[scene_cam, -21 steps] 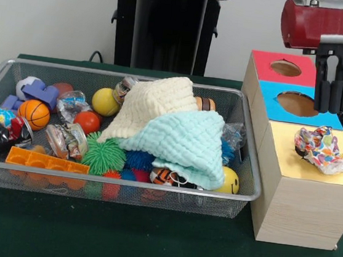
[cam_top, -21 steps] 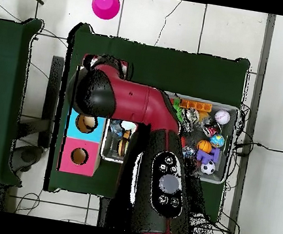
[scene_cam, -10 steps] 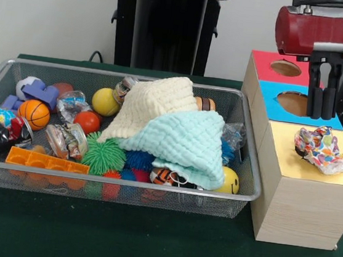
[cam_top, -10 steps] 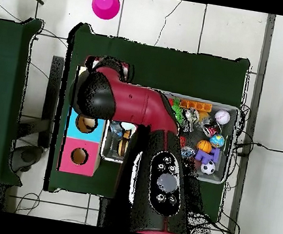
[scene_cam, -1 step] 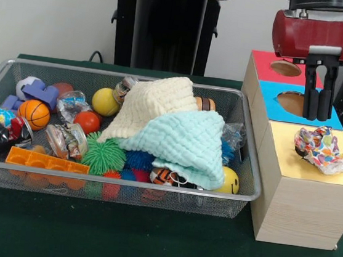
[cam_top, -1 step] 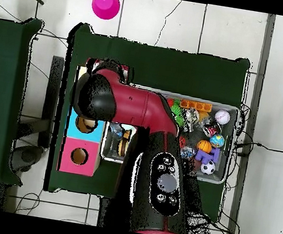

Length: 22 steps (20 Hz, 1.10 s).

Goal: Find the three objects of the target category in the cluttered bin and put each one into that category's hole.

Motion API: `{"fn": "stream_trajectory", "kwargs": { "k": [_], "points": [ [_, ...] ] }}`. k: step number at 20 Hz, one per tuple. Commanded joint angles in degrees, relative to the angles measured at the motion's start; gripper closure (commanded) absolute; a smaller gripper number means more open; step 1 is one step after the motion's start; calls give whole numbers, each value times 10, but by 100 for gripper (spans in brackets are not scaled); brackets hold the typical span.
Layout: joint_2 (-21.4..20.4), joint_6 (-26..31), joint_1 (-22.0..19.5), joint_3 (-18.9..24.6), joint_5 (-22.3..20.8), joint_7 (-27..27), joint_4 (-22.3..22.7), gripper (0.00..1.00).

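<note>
A crumpled multicoloured cloth (scene_cam, -1 step: 323,149) lies on the yellow section of the wooden sorting box (scene_cam, -1 step: 299,205), apart from the gripper. My gripper (scene_cam, -1 step: 317,117) hangs over the blue section, near its hole (scene_cam, -1 step: 292,103), above and left of that cloth. It is closed, with nothing between the fingers. The red section's hole (scene_cam, -1 step: 285,68) is behind it. In the wire bin (scene_cam, -1 step: 250,175), a cream cloth (scene_cam, -1 step: 156,102) and a mint cloth (scene_cam, -1 step: 186,139) are piled over the toys. In the overhead view the red arm (cam_top, -1 step: 126,103) hides the gripper.
Balls, spiky toys, an orange block (scene_cam, -1 step: 47,162) and wrapped items fill the bin's left half. A yellow smiley ball (scene_cam, -1 step: 230,182) sits in its front right corner. A pink cup (cam_top, -1 step: 106,4) stands on the floor beyond the table in the overhead view.
The gripper has drifted left and slightly down, from above the box's right edge toward the blue hole. The multicoloured cloth and the bin's contents have stayed still.
</note>
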Motion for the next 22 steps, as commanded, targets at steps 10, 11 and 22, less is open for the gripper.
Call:
{"fn": "stream_trajectory", "kwargs": {
  "k": [10,11,22],
  "points": [
    [24,-42,-2,28,46,131,78,100],
    [26,-47,-1,28,47,132,78,100],
    [27,-51,21,16,79,146,77,100]
  ]
}}
